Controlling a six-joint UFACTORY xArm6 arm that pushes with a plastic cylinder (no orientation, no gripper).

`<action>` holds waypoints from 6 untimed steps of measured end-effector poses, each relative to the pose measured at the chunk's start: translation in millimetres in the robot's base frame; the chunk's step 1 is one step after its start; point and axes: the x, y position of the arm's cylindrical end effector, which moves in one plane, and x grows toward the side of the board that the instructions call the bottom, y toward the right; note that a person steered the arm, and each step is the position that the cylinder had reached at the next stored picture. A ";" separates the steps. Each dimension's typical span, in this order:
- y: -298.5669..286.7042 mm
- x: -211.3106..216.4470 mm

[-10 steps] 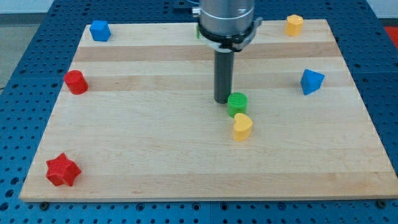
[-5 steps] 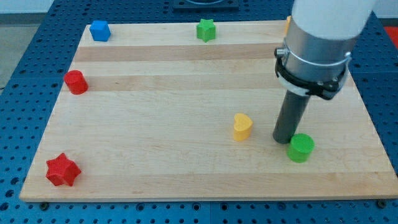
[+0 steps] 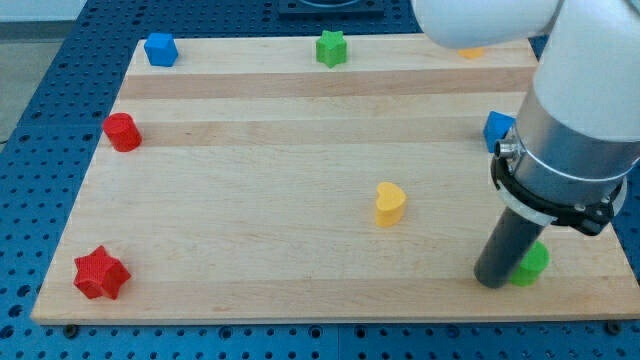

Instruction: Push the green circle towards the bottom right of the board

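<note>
With the green circle (image 3: 531,264) sitting close to the board's (image 3: 250,290) bottom-right corner, my tip (image 3: 492,281) presses its left side, apparently touching, though my rod hides the contact. I have no jaws, only this rod. Push harder and the circle slides off the edge.

Green circle (image 3: 532,264), yellow heart (image 3: 389,204)

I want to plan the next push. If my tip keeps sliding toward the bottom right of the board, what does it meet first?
My tip meets the green circle first: it sits right against the tip's right side, partly hidden by the rod. Beyond it, only bare board shows up to the edge, though depth there is hard to judge.
</note>
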 end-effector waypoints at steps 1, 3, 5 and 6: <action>-2.0 0.0; 27.5 0.0; -4.8 -4.1; 0.3 -49.0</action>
